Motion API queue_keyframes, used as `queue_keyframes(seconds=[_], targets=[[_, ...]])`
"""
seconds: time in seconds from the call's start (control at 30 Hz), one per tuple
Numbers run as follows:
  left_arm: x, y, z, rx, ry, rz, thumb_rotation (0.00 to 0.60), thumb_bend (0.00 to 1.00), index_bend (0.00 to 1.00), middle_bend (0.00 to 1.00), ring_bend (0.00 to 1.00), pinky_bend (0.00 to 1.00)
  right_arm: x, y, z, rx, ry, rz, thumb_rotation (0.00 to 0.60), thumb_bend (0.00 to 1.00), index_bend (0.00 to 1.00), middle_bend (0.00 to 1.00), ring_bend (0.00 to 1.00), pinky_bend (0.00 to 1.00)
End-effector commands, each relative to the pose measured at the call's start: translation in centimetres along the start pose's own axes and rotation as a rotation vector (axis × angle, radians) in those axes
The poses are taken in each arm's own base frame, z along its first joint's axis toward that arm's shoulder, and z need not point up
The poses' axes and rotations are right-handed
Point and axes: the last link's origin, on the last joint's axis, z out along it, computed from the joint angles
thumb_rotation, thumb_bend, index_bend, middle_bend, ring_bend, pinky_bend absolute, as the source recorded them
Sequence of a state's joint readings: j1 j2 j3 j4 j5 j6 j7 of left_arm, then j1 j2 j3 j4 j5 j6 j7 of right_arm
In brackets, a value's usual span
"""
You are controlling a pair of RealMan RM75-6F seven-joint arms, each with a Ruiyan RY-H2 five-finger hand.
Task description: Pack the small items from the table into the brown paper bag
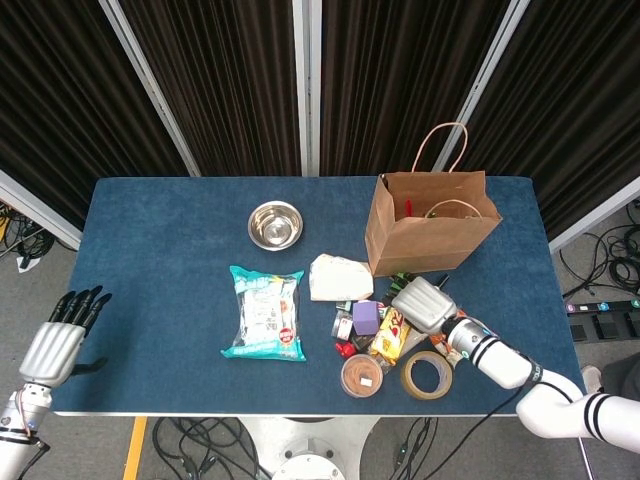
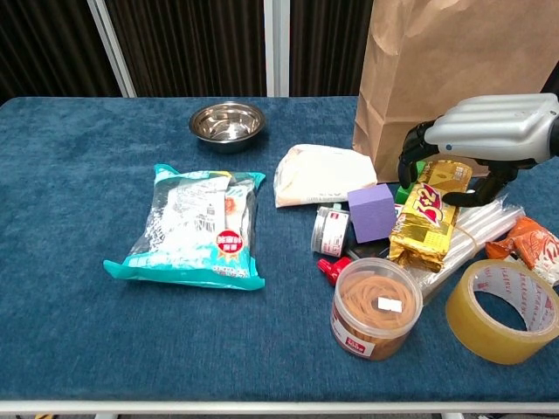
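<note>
While upright, right hand (image 2: pixel 489 131) is open around snack bar (image 2: pixel 424 218).

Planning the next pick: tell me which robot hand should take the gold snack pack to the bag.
Right. The right robot hand is already over the gold snack pack, beside the brown paper bag. The left robot hand hangs off the table's far left edge.

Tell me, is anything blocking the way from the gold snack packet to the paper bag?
Nothing visible does. The right hand is open around the gold snack packet, and the brown paper bag stands just behind it, its top open. The packet only has to be lifted over the rim.
</note>
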State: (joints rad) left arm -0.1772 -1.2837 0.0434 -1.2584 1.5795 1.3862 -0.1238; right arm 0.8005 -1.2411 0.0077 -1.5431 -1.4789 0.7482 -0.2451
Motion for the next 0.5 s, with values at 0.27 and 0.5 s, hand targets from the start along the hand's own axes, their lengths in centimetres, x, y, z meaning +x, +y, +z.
queue_keyframes(seconds=[0.27,0.5], targets=[[0.0,0.1,0.1,-0.006,-0.001,-0.008,0.6,0.06,0.1,0.07,0.0,0.05,2.5,0.3,-0.5,-0.008,0.056,0.023,0.6,0.0,0.32,0.3,0.11,0.22],[0.0,0.1,0.2,-0.008,0.0,-0.007,0.6,0.06,0.1,0.07,0.0,0.05,2.5,0.4,-0.4,-0.006,0.001,-0.007,0.6,0.0,0.3,0.29,0.09,0.21]])
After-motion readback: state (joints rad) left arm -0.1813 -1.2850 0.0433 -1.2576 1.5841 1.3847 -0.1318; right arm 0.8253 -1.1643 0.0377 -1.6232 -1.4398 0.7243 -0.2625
